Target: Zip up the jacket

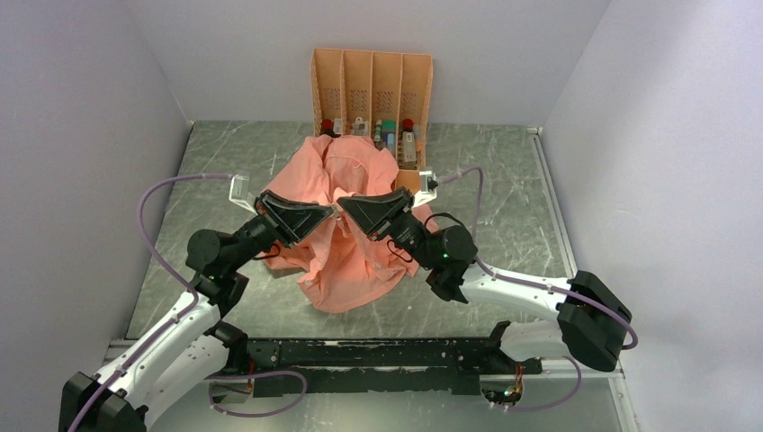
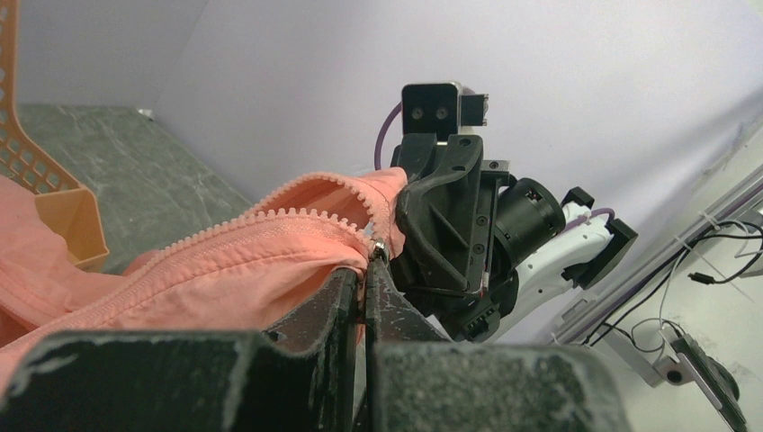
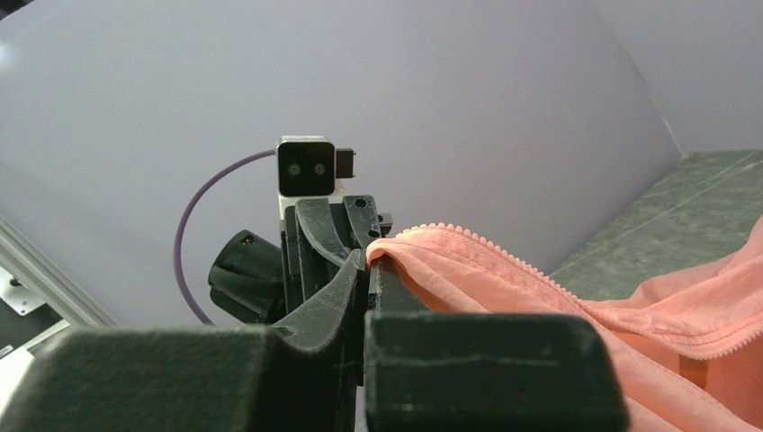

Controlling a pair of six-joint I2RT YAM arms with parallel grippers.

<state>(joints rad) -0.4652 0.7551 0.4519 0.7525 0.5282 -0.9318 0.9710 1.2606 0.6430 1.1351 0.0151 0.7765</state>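
Heaped on the grey marbled tabletop [image 1: 504, 198] directly in front of the orange perforated four-slot rack [image 1: 371, 85]: the salmon-pink thin-fabric jacket [image 1: 346, 270], far edge up against the rack's base, one ridge of cloth held up clear of the heap on the near side of the rack. Meeting tip to tip over that ridge, just in front of the rack's middle: the black two-finger left gripper [image 1: 329, 212] and the black two-finger right gripper [image 1: 345, 208]. Clenched on the zipper edge: left fingers [image 2: 392, 315] pressed together with pink tape between them, a small metal piece [image 2: 379, 249] just above the tips, likely the slider or its pull, though too small to call. Clamped likewise: right fingers [image 3: 335, 301], pinched on a fold of the toothed hem. Running back toward the rack from the pinch: two rows of pink zipper teeth [image 2: 270, 223], apart from each other, not meshed anywhere in sight. Judging by that, zip not yet begun, or barely; both lower ends gathered and held side by side, probably the lining-up stage. Left to do, most likely: seat the pin in the slider, then draw the slider along the whole track toward the collar, hem kept taut throughout. Remainder of the track hidden in the crumpled heap nearer the rack, so no telling whether straight or twisted.
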